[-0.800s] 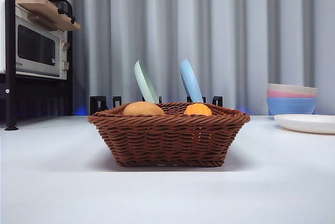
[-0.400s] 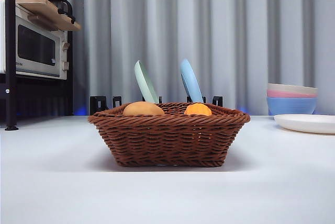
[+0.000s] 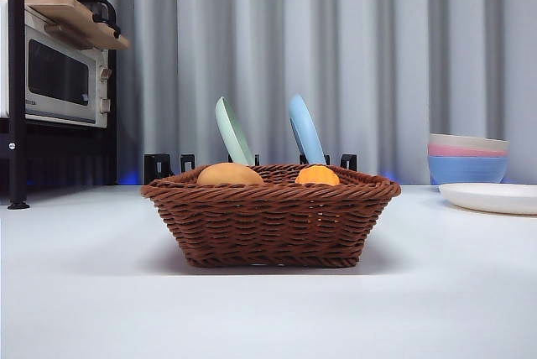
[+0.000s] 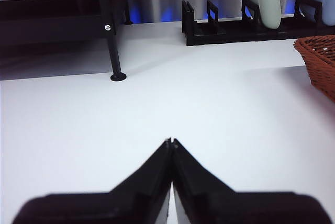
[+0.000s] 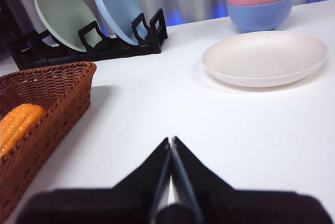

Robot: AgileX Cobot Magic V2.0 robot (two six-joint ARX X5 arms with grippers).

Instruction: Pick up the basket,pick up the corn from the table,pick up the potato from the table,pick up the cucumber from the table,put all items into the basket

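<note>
The basket (image 3: pixel 270 223) sits mid-table with the potato (image 3: pixel 229 174) and corn (image 3: pixel 317 175) inside; I can't spot the cucumber, so it may be missed. By my left wrist, the left gripper (image 4: pixel 171 143) is clenched empty beside a rack leg (image 4: pixel 117 76). By my right wrist, the right gripper (image 5: pixel 170 142) is clenched empty; a cream plate (image 5: pixel 265 58) lies near.

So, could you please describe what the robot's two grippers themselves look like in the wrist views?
The left gripper and right gripper look alike: matte black, each with two flat wedge-shaped jaws tapering to a thin point from a wide black base. No cables, labels or markings are visible.
</note>
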